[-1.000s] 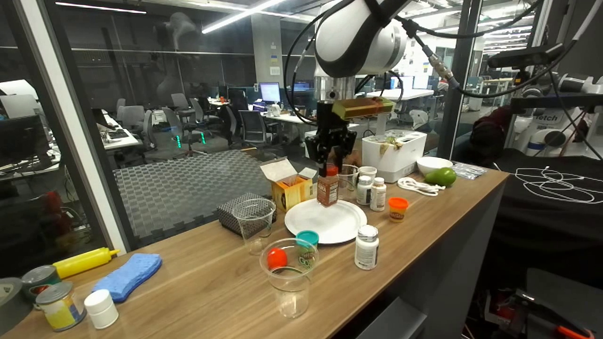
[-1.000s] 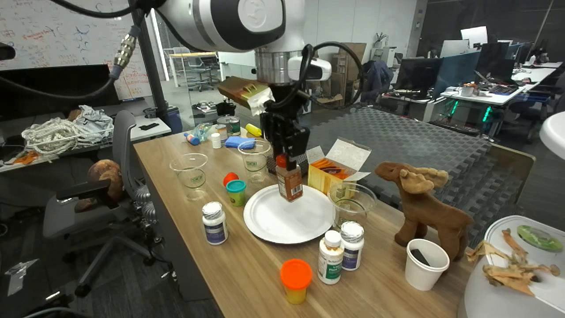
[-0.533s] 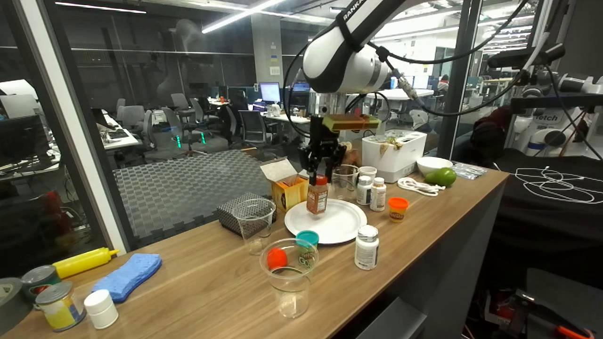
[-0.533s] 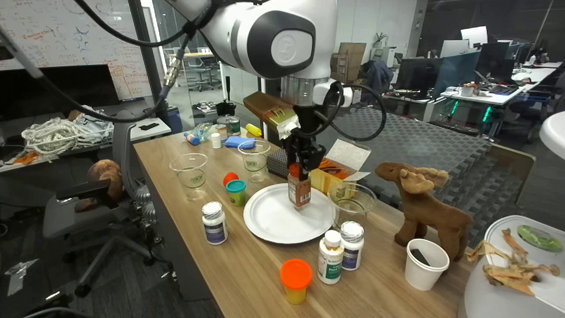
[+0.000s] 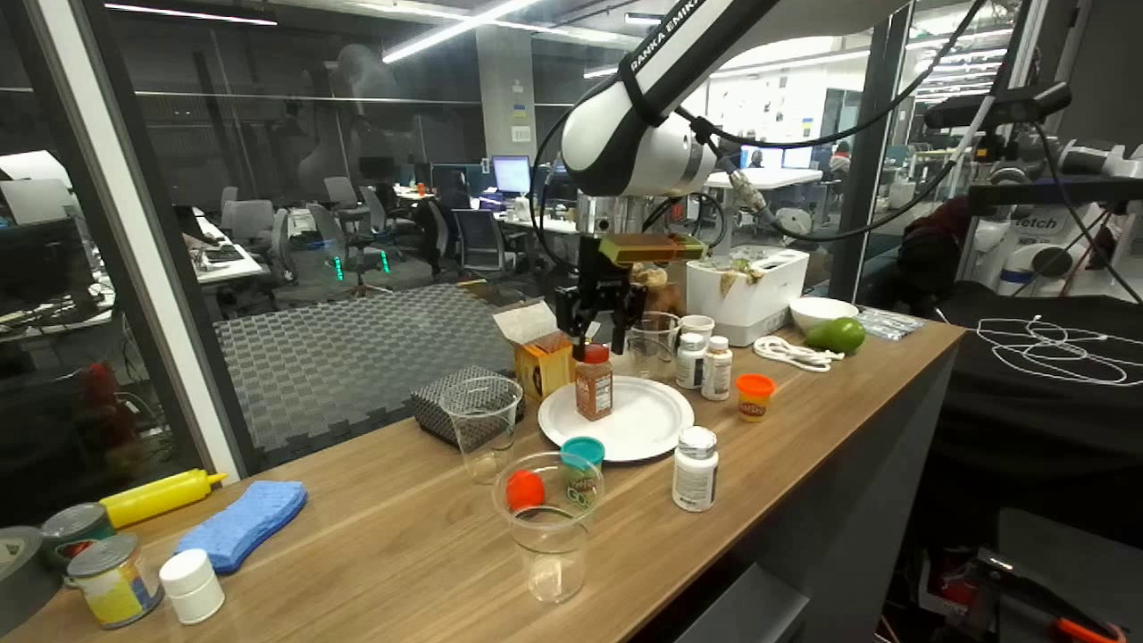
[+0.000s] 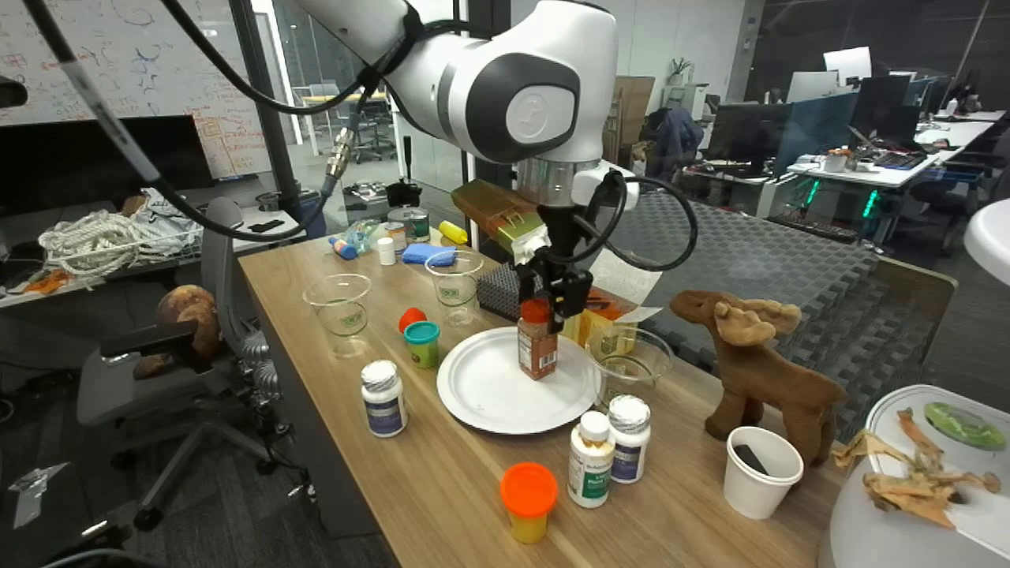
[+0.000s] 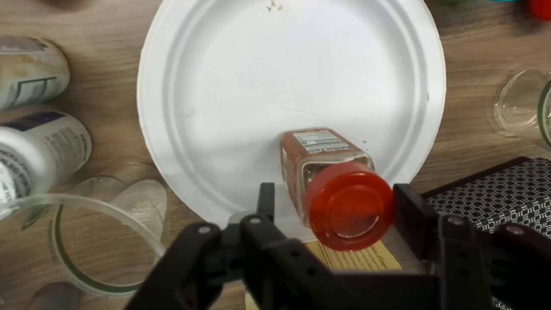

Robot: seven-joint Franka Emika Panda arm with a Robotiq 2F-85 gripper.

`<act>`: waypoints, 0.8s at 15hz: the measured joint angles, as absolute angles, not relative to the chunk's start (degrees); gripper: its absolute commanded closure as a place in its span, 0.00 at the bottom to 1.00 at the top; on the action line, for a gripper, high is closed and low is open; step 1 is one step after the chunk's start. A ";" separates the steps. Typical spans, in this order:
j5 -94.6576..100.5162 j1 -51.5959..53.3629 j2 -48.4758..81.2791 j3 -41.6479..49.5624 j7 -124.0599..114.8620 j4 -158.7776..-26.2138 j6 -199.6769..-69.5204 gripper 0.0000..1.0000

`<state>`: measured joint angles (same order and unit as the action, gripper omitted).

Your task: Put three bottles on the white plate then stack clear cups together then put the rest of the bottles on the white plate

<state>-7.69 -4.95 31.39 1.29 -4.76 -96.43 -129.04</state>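
Note:
A red-capped bottle (image 5: 594, 395) stands upright on the white plate (image 6: 485, 398), near its far edge by the yellow box. My gripper (image 7: 335, 200) is open around the red cap; in the wrist view a gap shows on the left, while the right finger is against or very close to the cap. A white bottle (image 5: 695, 478) stands beside the plate. Two more white bottles, one green-labelled (image 6: 592, 465) and one purple-labelled (image 6: 630, 446), stand together off another side. Three clear cups stand apart: one cup (image 6: 343, 315), another cup (image 6: 455, 288) and a third cup (image 6: 631, 367).
Close to the plate are a yellow open box (image 5: 543, 368), a black patterned box (image 7: 499, 198) and a teal-lidded tub (image 6: 423, 347). An orange-lidded container (image 6: 529, 501), a toy moose (image 6: 773, 379) and a white paper cup (image 6: 761, 477) stand farther out.
The red-capped bottle has come down onto the plate, carried toward the yellow box side. My gripper's jaws have spread from the cap. The plate has shifted slightly.

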 measured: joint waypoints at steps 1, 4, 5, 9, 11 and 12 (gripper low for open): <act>-7.69 -4.78 31.29 1.29 -4.81 -96.41 -129.07 0.00; -7.29 -3.65 29.88 1.31 -5.78 -96.77 -129.16 0.00; -7.14 -2.99 28.83 1.31 -6.48 -97.39 -129.16 0.00; -5.39 0.99 21.20 1.33 -12.62 -105.35 -130.01 0.00; -4.15 3.10 16.50 1.31 -16.96 -111.31 -131.19 0.00; -3.17 4.05 14.13 1.31 -19.49 -114.48 -131.86 0.00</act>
<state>-3.17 4.05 14.13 1.31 -19.49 -114.48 -131.86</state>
